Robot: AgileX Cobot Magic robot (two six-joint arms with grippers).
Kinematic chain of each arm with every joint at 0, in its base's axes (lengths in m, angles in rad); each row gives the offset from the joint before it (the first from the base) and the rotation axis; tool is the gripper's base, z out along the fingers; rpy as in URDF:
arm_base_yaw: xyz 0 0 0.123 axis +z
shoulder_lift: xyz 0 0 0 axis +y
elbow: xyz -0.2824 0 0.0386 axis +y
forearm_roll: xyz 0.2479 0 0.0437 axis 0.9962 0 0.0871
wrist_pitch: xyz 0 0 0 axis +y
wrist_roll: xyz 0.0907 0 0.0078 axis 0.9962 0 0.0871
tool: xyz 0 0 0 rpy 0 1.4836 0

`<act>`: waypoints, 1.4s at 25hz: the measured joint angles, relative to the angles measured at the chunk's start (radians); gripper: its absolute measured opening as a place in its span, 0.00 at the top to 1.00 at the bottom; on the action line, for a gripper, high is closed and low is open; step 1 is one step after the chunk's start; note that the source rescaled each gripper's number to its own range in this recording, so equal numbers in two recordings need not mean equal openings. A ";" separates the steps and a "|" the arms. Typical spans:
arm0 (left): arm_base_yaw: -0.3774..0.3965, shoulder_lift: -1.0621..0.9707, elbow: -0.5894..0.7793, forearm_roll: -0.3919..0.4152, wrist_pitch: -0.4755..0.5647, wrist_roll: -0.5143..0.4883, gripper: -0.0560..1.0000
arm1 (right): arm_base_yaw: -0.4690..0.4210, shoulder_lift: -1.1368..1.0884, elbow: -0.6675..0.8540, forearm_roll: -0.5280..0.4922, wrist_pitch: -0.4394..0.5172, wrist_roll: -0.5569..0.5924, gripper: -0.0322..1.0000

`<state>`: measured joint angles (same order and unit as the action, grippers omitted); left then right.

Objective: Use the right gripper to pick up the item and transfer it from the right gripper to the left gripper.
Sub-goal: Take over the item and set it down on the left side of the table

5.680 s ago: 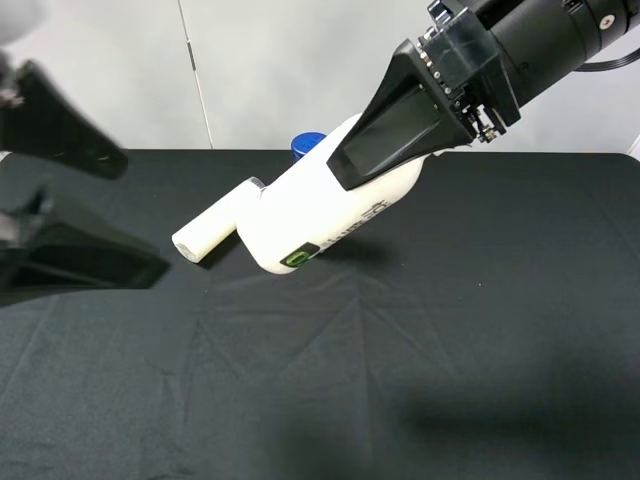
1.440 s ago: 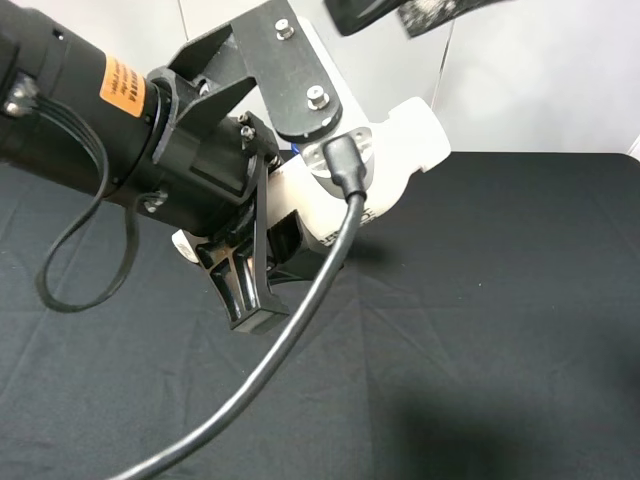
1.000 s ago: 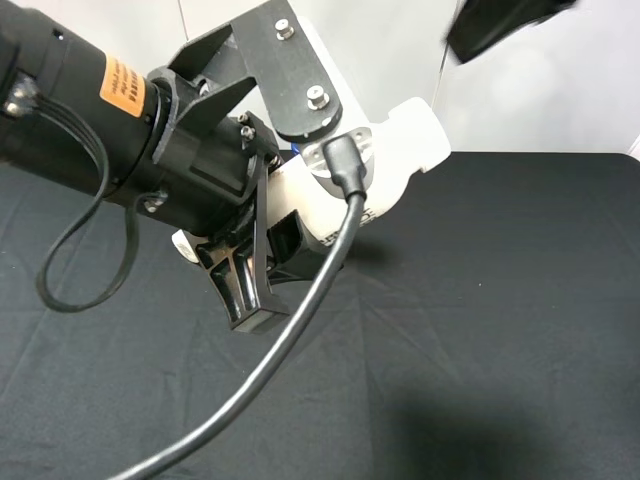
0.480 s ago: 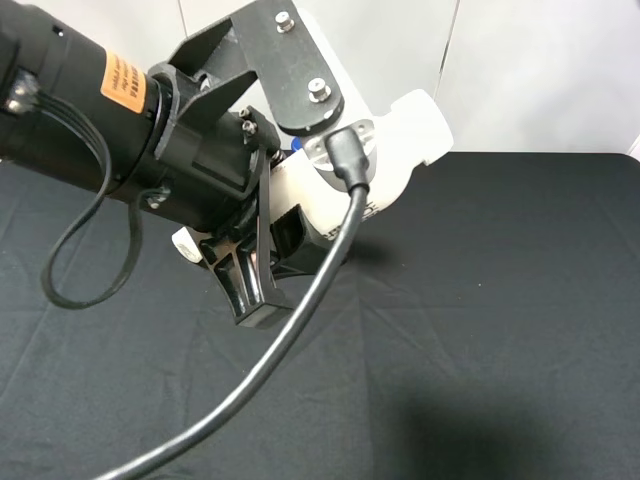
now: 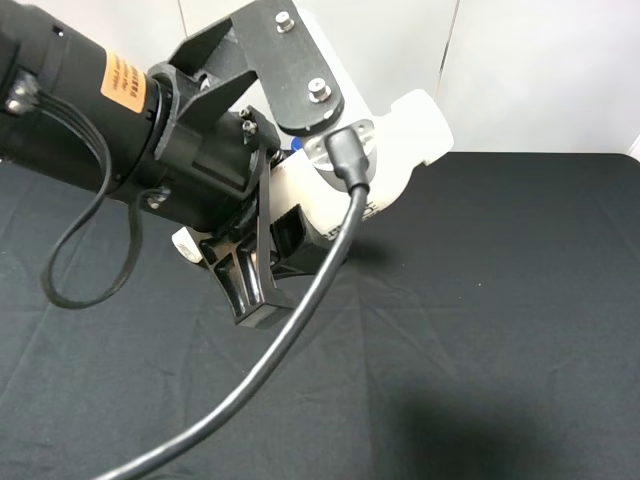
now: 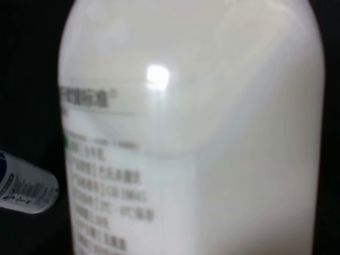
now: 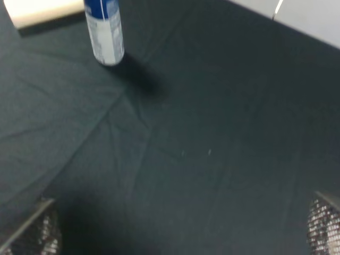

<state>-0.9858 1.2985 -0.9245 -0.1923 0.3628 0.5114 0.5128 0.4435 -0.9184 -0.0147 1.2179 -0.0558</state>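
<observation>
The item, a white bottle [image 5: 405, 140] with a white cap and a printed label, is held tilted above the black table, cap toward the upper right. My left gripper [image 5: 285, 235], on the arm with the orange sticker, is shut on its body. The bottle [image 6: 202, 133] fills the left wrist view, so the fingers are hidden there. My right gripper [image 7: 180, 223] is out of the exterior view. In the right wrist view its fingertips [image 7: 32, 231] stand wide apart at the frame's corners, open and empty above the cloth.
A blue-capped bottle [image 7: 104, 32] stands on the black cloth [image 5: 480, 300] behind the held bottle and shows in the left wrist view [image 6: 24, 183]. A cream capless tube [image 7: 40, 10] lies beside it, mostly hidden by my left arm in the exterior view [image 5: 185, 245].
The right gripper has let go, pulled away up and to the right, and left the exterior view. The left gripper keeps the bottle and has shifted slightly upward.
</observation>
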 joint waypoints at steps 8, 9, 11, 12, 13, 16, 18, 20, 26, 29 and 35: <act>0.000 0.000 0.000 0.000 0.000 0.000 0.93 | 0.000 -0.215 0.244 0.000 -0.007 0.026 0.00; 0.000 0.000 0.000 0.000 0.000 0.000 0.93 | 0.000 -0.234 0.270 0.000 -0.025 0.037 0.00; 0.000 0.000 0.000 0.000 0.000 0.000 0.93 | 0.000 -0.278 0.332 0.000 -0.066 0.047 0.00; 0.000 0.000 0.000 0.000 0.000 0.000 0.93 | 0.000 -0.294 0.361 0.000 -0.090 0.048 0.00; 0.000 0.000 0.000 0.000 0.000 0.000 0.93 | 0.000 -0.312 0.382 0.000 -0.106 0.049 0.00; 0.000 0.000 0.000 0.000 0.000 0.000 0.93 | 0.000 -0.342 0.403 0.000 -0.168 0.056 0.00; 0.000 0.000 0.000 0.000 0.000 0.000 0.93 | 0.000 -0.348 0.421 0.001 -0.186 0.056 0.00; 0.000 0.000 0.000 0.000 0.000 0.000 0.93 | 0.000 -0.348 0.426 0.002 -0.186 0.063 0.00; 0.000 0.000 0.000 0.000 0.000 0.000 0.93 | 0.000 -0.349 0.429 0.007 -0.188 0.066 0.00; 0.000 0.000 0.000 0.002 0.000 0.000 0.93 | 0.000 -0.349 0.429 0.008 -0.188 0.066 0.00; 0.000 0.000 0.000 0.003 0.000 0.000 0.93 | -0.033 -0.349 0.429 0.015 -0.189 0.066 0.00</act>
<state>-0.9858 1.2985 -0.9245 -0.1897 0.3628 0.5114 0.4795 0.0946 -0.4896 0.0000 1.0293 0.0103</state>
